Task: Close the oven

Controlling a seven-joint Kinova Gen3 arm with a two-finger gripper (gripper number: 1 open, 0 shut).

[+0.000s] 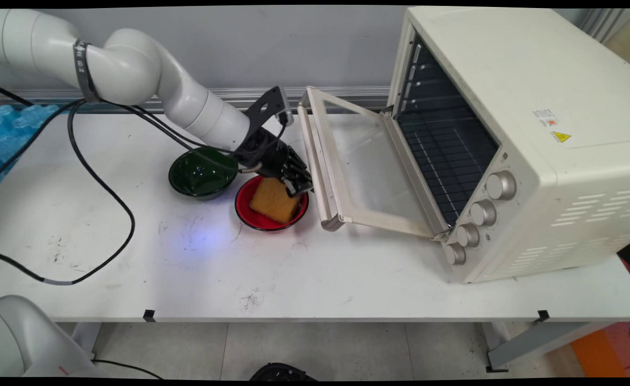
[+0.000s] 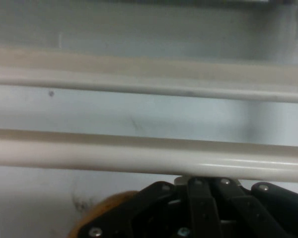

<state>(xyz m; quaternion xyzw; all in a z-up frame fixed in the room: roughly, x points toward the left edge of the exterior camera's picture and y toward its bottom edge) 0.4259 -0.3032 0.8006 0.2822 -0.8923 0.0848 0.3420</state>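
Observation:
A tan slice of bread [image 1: 273, 200] leans in a red bowl [image 1: 250, 219] near the table's middle. My gripper [image 1: 298, 186] is low over the bowl's far right side, at the slice's upper right corner, just left of the open oven door's handle [image 1: 310, 155]. How it stands on the slice is hidden by its own linkage. In the hand view the door's pale handle bar [image 2: 139, 156] runs across close in front, and an orange-brown edge of the bread [image 2: 103, 210] shows at the bottom left beside the black linkage.
A dark green bowl [image 1: 201, 174] stands just left of the red one, under the arm's wrist. A cream toaster oven [image 1: 513, 134] fills the right side, its glass door [image 1: 368, 166] folded partway down. Black cables [image 1: 106, 187] loop over the table's left. Blue packing [image 1: 9, 126] lies far left.

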